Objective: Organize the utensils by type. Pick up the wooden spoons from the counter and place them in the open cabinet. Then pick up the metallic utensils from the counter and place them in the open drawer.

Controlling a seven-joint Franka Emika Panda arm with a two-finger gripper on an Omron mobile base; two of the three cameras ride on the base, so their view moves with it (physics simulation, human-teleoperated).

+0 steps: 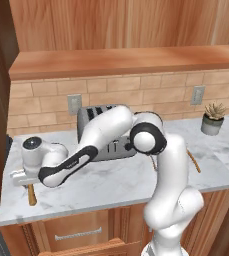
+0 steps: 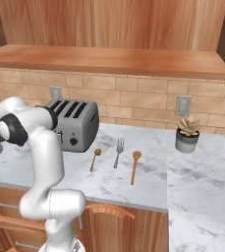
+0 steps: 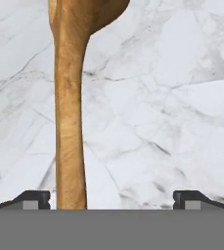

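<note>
The gripper (image 3: 111, 199) hangs low over the tabletop (image 1: 121, 182) to the left of the toaster (image 2: 74, 124), fingers (image 3: 33, 199) spread wide and holding nothing. One wooden spoon (image 3: 70, 107) lies flat on the marble beneath it, its handle running just inside the left finger, off centre in the gap. The spoon looks light, rigid and not fragile, with a smooth thick handle; a pinch across the handle near its middle should hold it level, though the hand likely needs to centre first. To the right of the toaster lie the coppery spoon (image 2: 95, 159), the fork (image 2: 118, 151) and the second wooden spoon (image 2: 134, 167), well apart from the gripper.
</note>
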